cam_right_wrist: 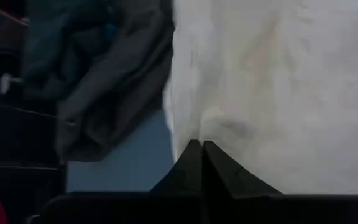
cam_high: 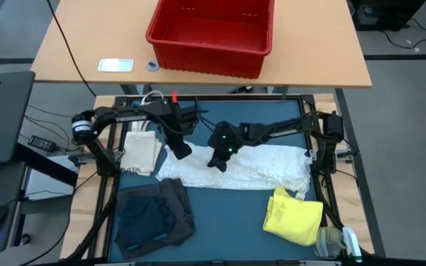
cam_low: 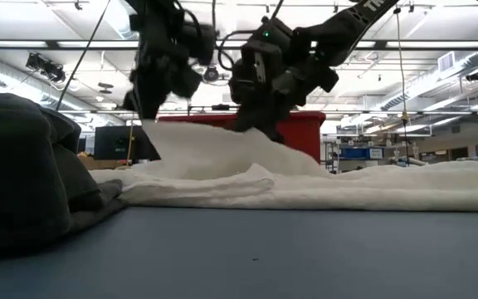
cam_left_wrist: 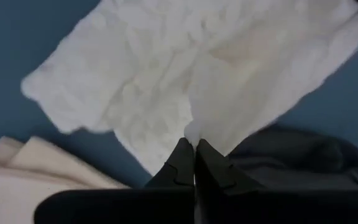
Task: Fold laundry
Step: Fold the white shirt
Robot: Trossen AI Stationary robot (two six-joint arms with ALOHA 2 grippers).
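White lacy garment (cam_high: 257, 168) pinched in both grippers' closed jaws.

Two dark jointed arms, one green-lit.

A large white lacy garment (cam_high: 250, 168) lies spread lengthwise across the middle of the blue tabletop (cam_high: 228, 222), rumpled, with its long edges uneven. Two points on it are pulled up into small peaks, each pinched between closed dark fingers: one by the left pincer (cam_high: 179, 150) near the garment's left end, one by the right pincer (cam_high: 218, 161) just beside it toward the middle. In the low view the cloth rises in a soft ridge under them. A dark grey garment (cam_high: 157, 214), bunched with a navy piece and a bright blue edge, lies near the front left. A yellow garment (cam_high: 294, 216) sits crumpled at front right.
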